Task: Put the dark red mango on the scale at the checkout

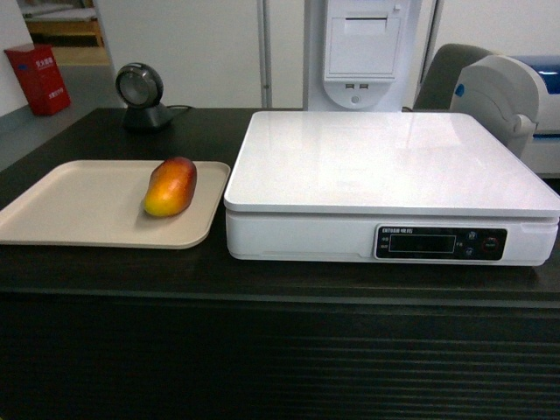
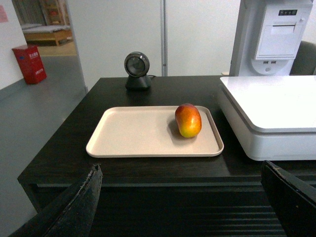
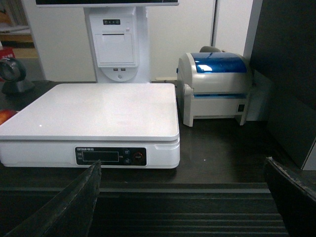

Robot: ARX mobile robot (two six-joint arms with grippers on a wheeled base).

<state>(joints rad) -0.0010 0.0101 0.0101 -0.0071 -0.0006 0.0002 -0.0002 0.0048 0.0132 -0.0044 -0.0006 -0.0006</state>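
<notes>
Both my grippers, left gripper [image 2: 182,207] and right gripper [image 3: 182,207], wide open, empty. Dark red mango [image 1: 171,185] on beige tray [image 1: 61,210]. Next I reach, grasp; scale [image 1: 394,162] beside.

Scale [image 1: 385,162]: white plastic look, top glossy, faint reflections; front display panel [image 1: 442,242] dark, shiny.
Tray [image 1: 70,206]: beige, matt, smooth, plastic-like.
Dark red mango [image 1: 171,185]: smooth skin, slight sheen.
Counter [image 1: 262,280]: dark wood-grain top, low sheen; front of ribbed horizontal slats, matt black.
Label printer [image 3: 217,86]: off-white plastic, translucent blue glossy lid.
Left end effector fingers [image 2: 74,207]: black, rough matt surface.
Right end effector fingers [image 3: 69,207]: same black matt texture.
</notes>
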